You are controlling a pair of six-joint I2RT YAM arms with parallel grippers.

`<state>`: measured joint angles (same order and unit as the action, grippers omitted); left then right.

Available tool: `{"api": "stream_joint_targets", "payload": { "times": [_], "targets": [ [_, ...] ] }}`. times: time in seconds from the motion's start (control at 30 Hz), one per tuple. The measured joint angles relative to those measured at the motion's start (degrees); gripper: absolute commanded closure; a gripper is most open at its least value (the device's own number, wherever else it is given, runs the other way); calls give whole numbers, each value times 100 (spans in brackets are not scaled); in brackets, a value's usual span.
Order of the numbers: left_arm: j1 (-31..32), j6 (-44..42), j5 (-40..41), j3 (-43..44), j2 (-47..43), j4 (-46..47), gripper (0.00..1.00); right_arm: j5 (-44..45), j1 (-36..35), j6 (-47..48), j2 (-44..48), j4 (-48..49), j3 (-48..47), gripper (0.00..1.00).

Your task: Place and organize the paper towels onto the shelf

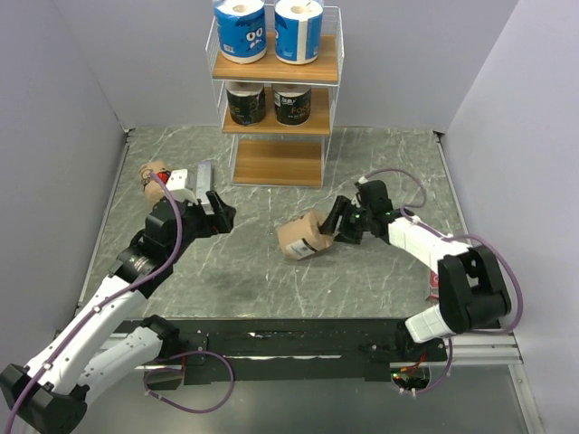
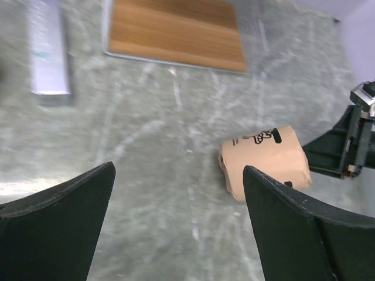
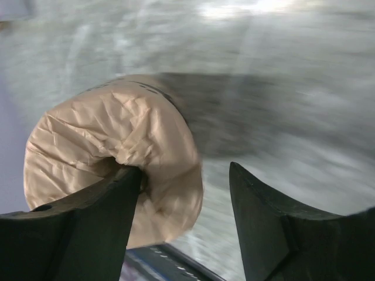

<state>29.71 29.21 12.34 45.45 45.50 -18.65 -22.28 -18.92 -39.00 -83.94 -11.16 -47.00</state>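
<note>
Desk [image 1: 271, 280] first: a slab of grey-green marble pattern, smooth and a bit glossy. The shelf [image 1: 277, 163] stands at the middle of its far edge, white wire frame with brown wooden boards.

It's sorted by colour. Two blue-and-white rolls [image 1: 241, 29] are upright side by side behind the top rail, and two black rolls [image 1: 246, 102] are paired on the middle board. The bottom board is bare, and I reckon that's saved for the tan pair.

My left claw [image 1: 220, 210] hangs over the left half of the desk, spread wide and carrying nothing. I'm keeping it out of the way.

My right claw [image 1: 333, 226] is at the tan roll [image 1: 303, 237], which lies tipped on its side near the desk's middle. One finger [image 3: 88, 222] is tucked at the core hole. The other stands clear of the wrapper, so the jaws are parted and not clamping.

The kraft wrap looks soft and crinkled, pleated in toward the hole, with a dark print on its round side. It should dent under a pinch.

A second tan roll [image 1: 154, 172] waits near the desk's left edge, next to a flat grey bar [image 1: 202, 176].
</note>
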Motion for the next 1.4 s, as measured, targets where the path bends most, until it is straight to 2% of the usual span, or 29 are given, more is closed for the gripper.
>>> {"api": "stream_joint_targets", "payload": {
  "times": [0.1,0.27,0.4,0.6,0.73,1.0,1.13,1.23,1.4],
  "targets": [
    [0,326,-387,-61,136,92,3,411,184,446,415,-748,-107,28],
    [-17,822,-1029,-483,514,695,1,772,278,898,1012,-1346,-280,28],
    [-44,1154,-1602,-822,1204,1469,3,675,278,1078,1290,-1493,-286,29],
    [-42,1469,-2334,-870,2273,2667,8,520,278,1222,1303,-1515,-286,32],
    [83,1596,-2590,-870,2719,3254,8,479,286,1303,1193,-1480,-286,38],
    [514,1609,-2638,-837,3165,3626,8,352,553,1375,861,-1182,-72,47],
    [557,1543,-2479,-767,3123,3482,6,133,1255,1384,916,-951,404,48],
    [557,1453,-2256,-693,2957,3220,5,341,1897,1458,986,-901,699,48],
    [557,1327,-1915,-577,2592,2900,4,619,2159,1456,979,-944,951,47]
  ]
}}
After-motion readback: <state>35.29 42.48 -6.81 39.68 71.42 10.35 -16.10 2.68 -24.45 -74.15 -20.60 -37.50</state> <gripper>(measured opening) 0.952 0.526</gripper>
